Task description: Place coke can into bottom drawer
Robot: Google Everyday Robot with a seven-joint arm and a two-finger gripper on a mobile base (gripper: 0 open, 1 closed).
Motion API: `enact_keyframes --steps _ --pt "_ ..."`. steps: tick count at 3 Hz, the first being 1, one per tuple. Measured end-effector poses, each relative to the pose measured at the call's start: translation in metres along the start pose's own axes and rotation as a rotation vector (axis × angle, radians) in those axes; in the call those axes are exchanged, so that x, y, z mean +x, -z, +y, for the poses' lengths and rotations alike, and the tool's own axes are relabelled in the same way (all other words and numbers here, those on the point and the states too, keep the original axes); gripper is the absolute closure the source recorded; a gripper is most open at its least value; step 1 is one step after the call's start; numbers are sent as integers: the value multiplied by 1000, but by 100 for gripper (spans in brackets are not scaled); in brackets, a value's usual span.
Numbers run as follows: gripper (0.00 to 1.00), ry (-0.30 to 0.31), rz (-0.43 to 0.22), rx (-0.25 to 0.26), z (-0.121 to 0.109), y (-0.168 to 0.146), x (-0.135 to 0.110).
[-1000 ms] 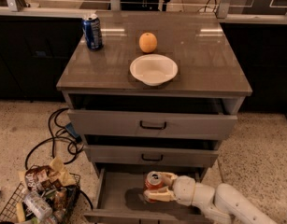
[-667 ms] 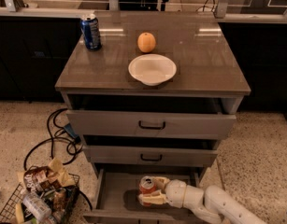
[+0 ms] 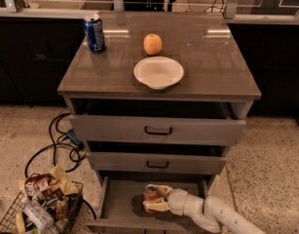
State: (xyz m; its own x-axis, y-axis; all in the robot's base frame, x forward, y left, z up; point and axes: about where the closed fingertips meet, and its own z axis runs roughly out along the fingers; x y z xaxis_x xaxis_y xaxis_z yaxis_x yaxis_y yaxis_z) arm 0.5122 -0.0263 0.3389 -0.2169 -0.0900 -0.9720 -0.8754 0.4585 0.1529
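The coke can (image 3: 150, 194), small and red with a silver top, stands upright inside the open bottom drawer (image 3: 119, 207), a wide shallow grey tray pulled out below two upper drawers. My gripper (image 3: 155, 199) reaches in from the lower right on a white arm, and its pale fingers (image 3: 158, 206) are shut around the can's right side, low in the drawer. I cannot tell whether the can rests on the drawer floor.
On the cabinet top stand a blue soda can (image 3: 94, 32), an orange (image 3: 152, 44) and a white bowl (image 3: 158, 72). The two upper drawers (image 3: 158, 130) stick out slightly. A wire basket of snack packets (image 3: 40, 207) and black cables (image 3: 57, 139) lie on the floor at left.
My gripper has carried the coke can a little leftward and lower inside the bottom drawer. Nothing on the cabinet top has moved.
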Motion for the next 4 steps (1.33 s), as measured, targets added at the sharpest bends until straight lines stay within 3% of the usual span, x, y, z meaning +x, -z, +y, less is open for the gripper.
enact_keyframes --steps 1,3,4 --pt "100 4 -7 -6 -1 -5 3" --pt "100 -7 -56 -52 -35 -22 76" --pt "100 -27 -47 -41 -52 -20 109"
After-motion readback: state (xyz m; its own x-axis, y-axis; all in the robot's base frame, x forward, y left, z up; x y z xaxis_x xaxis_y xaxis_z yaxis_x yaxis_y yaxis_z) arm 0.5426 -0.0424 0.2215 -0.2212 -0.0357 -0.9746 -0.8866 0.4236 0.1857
